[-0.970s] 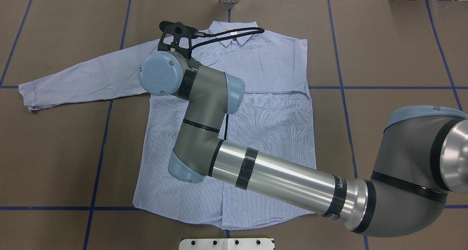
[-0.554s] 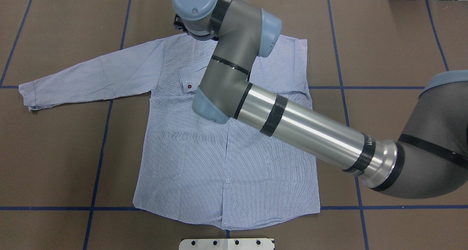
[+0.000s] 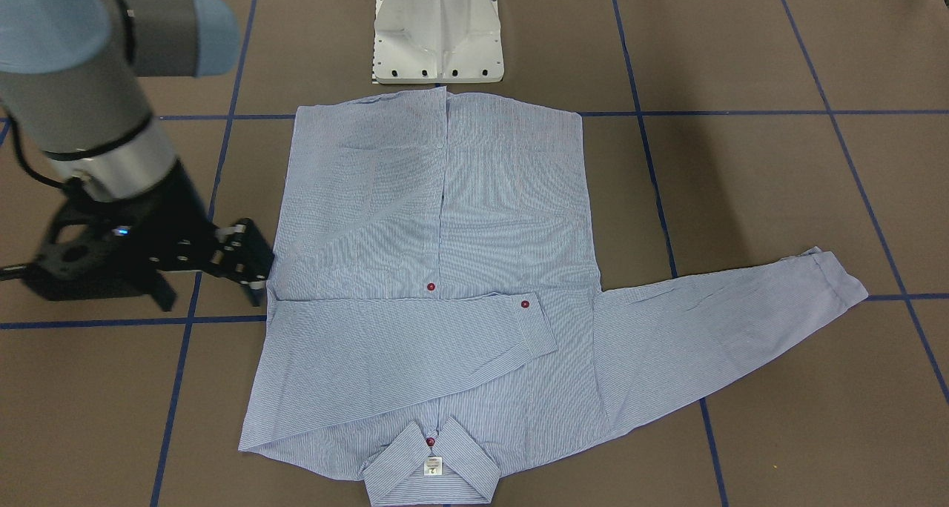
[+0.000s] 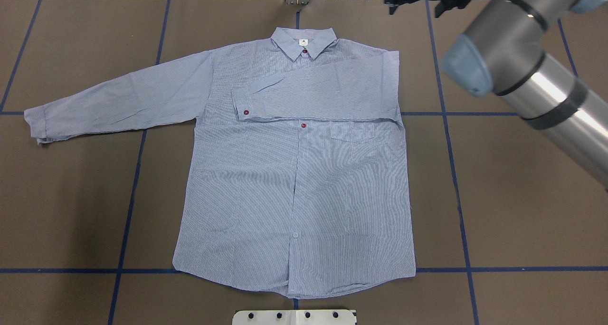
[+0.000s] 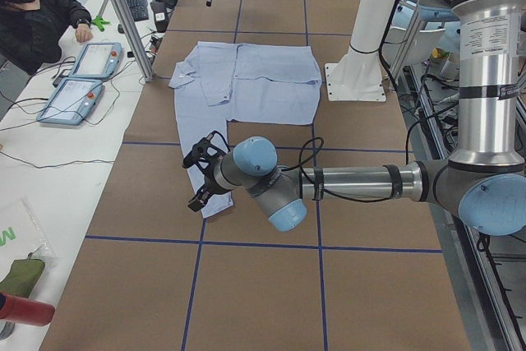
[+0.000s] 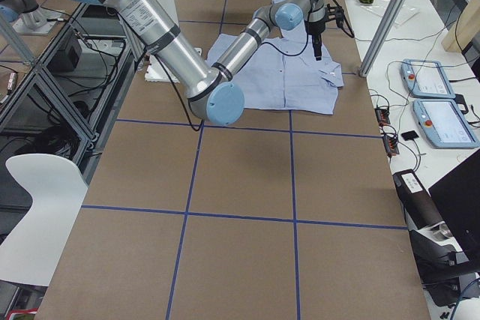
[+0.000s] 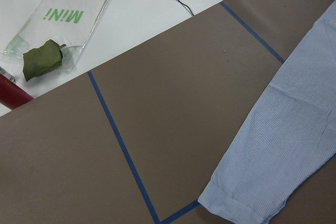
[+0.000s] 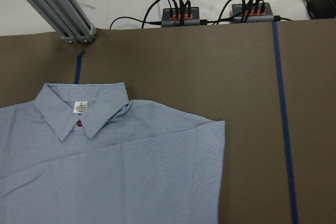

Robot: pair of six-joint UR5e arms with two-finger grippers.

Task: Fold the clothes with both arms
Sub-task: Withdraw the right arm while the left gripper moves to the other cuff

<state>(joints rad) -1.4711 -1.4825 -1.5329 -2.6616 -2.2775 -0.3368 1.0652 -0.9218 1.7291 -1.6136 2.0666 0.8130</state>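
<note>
The striped shirt [image 4: 294,187] lies flat, front up, on the brown table [image 4: 498,211]. Its right-hand sleeve [image 4: 327,92] is folded across the chest, and the other sleeve [image 4: 118,101] is stretched out to my left. My right gripper [image 3: 252,262] hangs just off the folded shoulder and my left gripper [image 5: 201,177] is near the outstretched cuff. Both grippers' jaws are apart.

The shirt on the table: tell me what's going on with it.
The robot is folding the shirt, which lies flat, front up, on the table. One sleeve already lies folded across the chest; the other sleeve is stretched out sideways. The right gripper hangs beside the shirt, holding nothing. The left gripper hovers by the outstretched cuff, likely next to be folded.
</note>
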